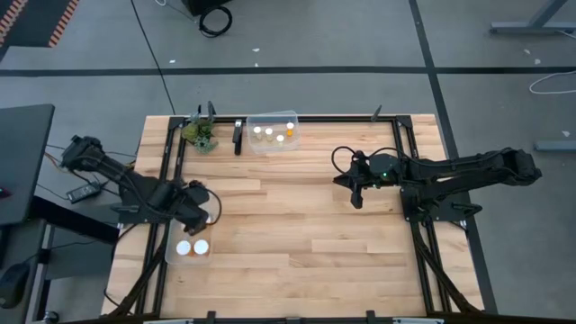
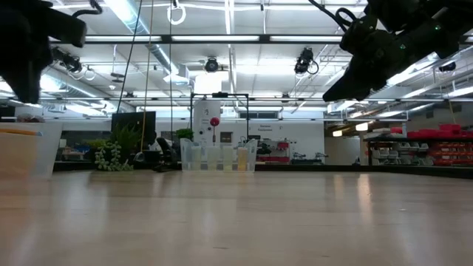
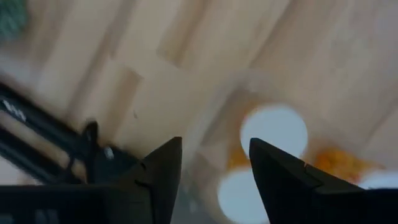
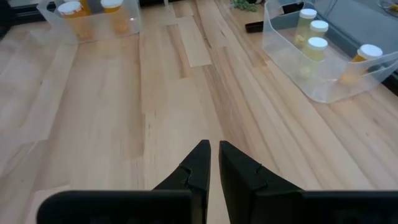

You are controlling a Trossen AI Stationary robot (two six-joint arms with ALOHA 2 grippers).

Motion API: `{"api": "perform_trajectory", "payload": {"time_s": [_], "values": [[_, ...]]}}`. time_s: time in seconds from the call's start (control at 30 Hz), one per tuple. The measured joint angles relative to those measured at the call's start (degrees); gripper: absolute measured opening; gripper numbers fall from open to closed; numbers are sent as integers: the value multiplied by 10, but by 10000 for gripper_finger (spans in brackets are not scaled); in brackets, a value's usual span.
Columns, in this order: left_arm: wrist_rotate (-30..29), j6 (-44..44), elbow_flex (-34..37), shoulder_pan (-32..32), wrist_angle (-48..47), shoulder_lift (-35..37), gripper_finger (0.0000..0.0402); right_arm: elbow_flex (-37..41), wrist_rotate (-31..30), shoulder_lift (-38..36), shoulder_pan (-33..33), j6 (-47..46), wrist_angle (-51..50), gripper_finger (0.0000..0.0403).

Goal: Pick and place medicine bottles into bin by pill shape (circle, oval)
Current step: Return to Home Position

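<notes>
Medicine bottles stand in two clear bins: four in the upper-centre bin, four in the lower-left bin. Left gripper hovers over the latter, fingers apart, empty. Right gripper, fingers nearly touching, empty, hangs over the bare plank worktop. Grey floor surrounds it.

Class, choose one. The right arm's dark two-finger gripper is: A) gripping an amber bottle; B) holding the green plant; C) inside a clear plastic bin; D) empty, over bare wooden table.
D: the dark right gripper shows shut fingers with nothing between them, above the light wooden table, apart from the clear plastic bin of white-capped amber bottles.
</notes>
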State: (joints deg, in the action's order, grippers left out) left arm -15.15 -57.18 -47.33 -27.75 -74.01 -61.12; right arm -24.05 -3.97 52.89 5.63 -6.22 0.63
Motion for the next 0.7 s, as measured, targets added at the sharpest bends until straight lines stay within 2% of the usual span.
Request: {"api": "perform_trajectory", "payload": {"time_s": [0.07,0.23,0.4,0.7], "values": [[-26,26,0,17,15,0,191,0,3,0,1,6,3,41],[-72,115,0,52,82,0,176,0,59,0,26,14,16,41],[-122,227,0,85,179,0,166,0,101,0,52,38,34,41],[-153,418,0,120,350,0,127,0,154,-47,93,83,35,41]]}}
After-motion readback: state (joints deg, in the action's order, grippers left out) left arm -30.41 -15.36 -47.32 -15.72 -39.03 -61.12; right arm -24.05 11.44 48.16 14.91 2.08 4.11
